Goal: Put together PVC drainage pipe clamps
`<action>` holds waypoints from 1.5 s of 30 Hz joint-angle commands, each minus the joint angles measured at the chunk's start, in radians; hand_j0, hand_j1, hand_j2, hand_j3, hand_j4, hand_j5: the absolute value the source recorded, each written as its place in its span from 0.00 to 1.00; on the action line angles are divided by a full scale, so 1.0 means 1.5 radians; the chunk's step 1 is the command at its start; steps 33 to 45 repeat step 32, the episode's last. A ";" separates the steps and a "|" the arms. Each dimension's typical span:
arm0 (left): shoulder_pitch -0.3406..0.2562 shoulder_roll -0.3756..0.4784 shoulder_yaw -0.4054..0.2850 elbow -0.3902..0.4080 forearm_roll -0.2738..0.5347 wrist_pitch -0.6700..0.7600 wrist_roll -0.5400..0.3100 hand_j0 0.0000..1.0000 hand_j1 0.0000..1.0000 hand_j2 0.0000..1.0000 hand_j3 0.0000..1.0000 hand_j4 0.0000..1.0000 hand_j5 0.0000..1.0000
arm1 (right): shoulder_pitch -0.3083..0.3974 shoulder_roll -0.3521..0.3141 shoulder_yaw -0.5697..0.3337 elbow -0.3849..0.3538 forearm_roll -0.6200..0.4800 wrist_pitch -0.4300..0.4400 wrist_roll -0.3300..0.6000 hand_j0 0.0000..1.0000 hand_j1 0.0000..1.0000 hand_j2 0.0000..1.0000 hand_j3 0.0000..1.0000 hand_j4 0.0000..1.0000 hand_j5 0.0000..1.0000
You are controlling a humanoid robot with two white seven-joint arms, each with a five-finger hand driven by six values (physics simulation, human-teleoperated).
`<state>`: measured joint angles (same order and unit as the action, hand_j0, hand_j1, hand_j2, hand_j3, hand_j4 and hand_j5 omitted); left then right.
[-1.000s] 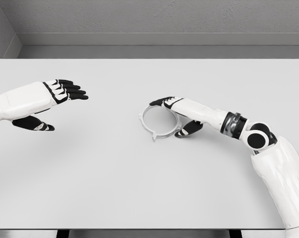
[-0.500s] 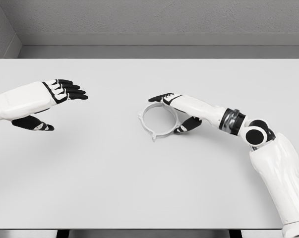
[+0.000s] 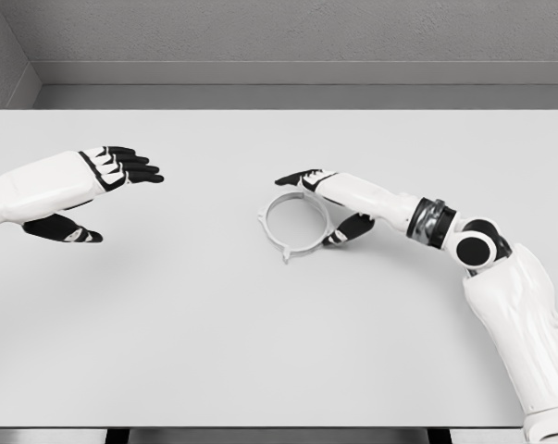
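Head view: the white pipe clamp ring (image 3: 295,225) lies flat on the grey counter (image 3: 260,342), a little right of the middle, with small lugs sticking out at its lower left edge. The right hand (image 3: 329,205) straddles the ring's right side, its fingers (image 3: 297,177) reaching over the far rim and the thumb down by the near right rim; they bracket the ring without visibly clamping it, so the hand reads as spread and holding nothing. Over the last second the right forearm has lifted and swung slightly left and toward the far side, the fingers sliding up toward its far edge, while the ring has not shifted. That suggests the grasp is still being lined up. The left hand (image 3: 80,190) hovers well apart at the left, unchanged, fingers extended and holding nothing.
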<state>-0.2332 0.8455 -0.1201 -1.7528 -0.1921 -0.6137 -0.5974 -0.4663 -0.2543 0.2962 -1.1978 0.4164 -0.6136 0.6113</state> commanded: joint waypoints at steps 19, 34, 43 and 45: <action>0.004 -0.003 0.000 0.002 0.007 0.002 -0.009 1.00 1.00 1.00 1.00 1.00 1.00 | 0.065 -0.174 -0.229 -0.002 -0.015 0.002 0.000 1.00 1.00 1.00 1.00 1.00 1.00; 0.004 -0.003 0.003 0.006 0.010 0.002 -0.009 1.00 1.00 1.00 1.00 1.00 1.00 | 0.086 -0.195 -0.238 -0.005 -0.016 0.002 0.000 1.00 1.00 1.00 1.00 1.00 1.00; 0.004 -0.003 0.003 0.006 0.010 0.002 -0.009 1.00 1.00 1.00 1.00 1.00 1.00 | 0.086 -0.195 -0.238 -0.005 -0.016 0.002 0.000 1.00 1.00 1.00 1.00 1.00 1.00; 0.004 -0.003 0.003 0.006 0.010 0.002 -0.009 1.00 1.00 1.00 1.00 1.00 1.00 | 0.086 -0.195 -0.238 -0.005 -0.016 0.002 0.000 1.00 1.00 1.00 1.00 1.00 1.00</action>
